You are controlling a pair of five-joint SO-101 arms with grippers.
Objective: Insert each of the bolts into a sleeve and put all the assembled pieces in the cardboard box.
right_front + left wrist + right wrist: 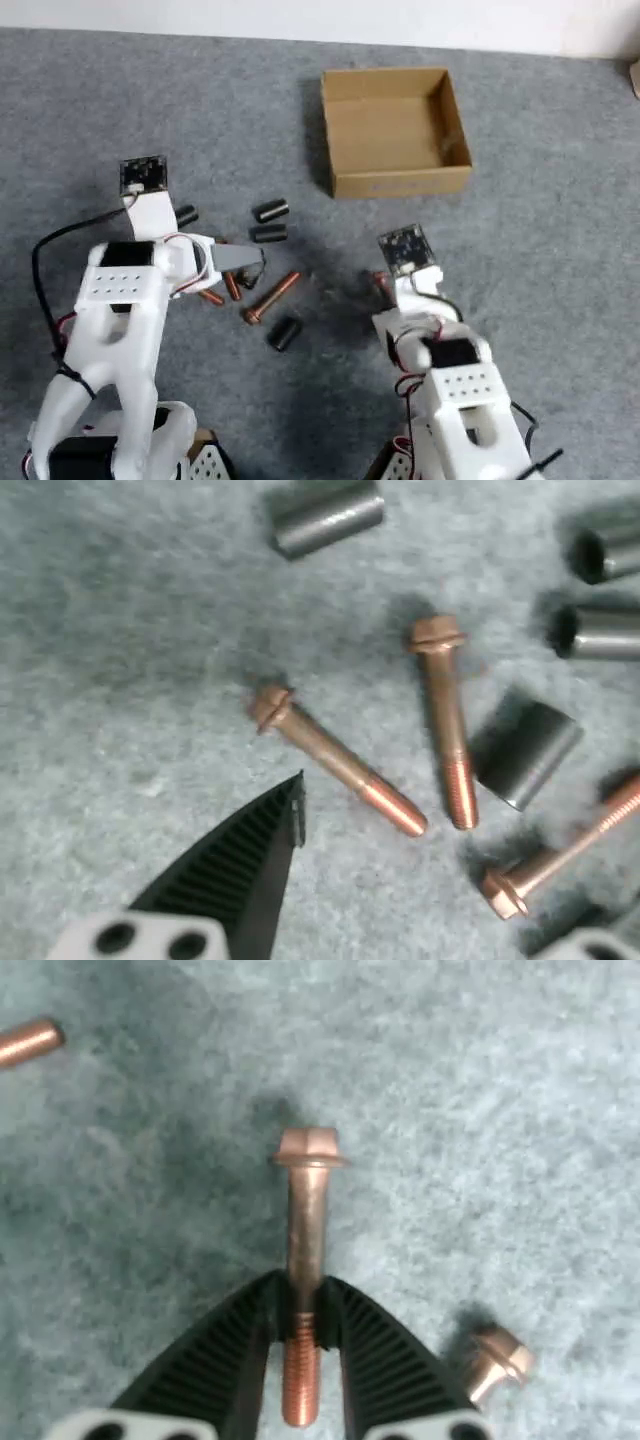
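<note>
In the right wrist view my right gripper (pixel 305 1312) is shut on the threaded shank of a copper bolt (pixel 307 1200), whose hex head points away from the jaws. The high view places this gripper (pixel 385 287) below the open cardboard box (pixel 395 175). My left gripper (pixel 420 880) is open and hangs over a scatter of parts, with one black finger (pixel 250 865) just short of a bolt (pixel 340 762). Two more bolts (pixel 446 725) (pixel 560 855) lie beside a dark sleeve (pixel 525 752). The high view has this gripper (pixel 240 260) at the bolts (pixel 272 297).
Dark sleeves lie loose on the grey carpet (pixel 550 250): one (pixel 186 215) by the left arm, two (pixel 270 210) (pixel 268 233) toward the box, one (pixel 284 333) nearer the front. A spare bolt head (pixel 495 1360) sits beside the right fingers. The box holds nothing.
</note>
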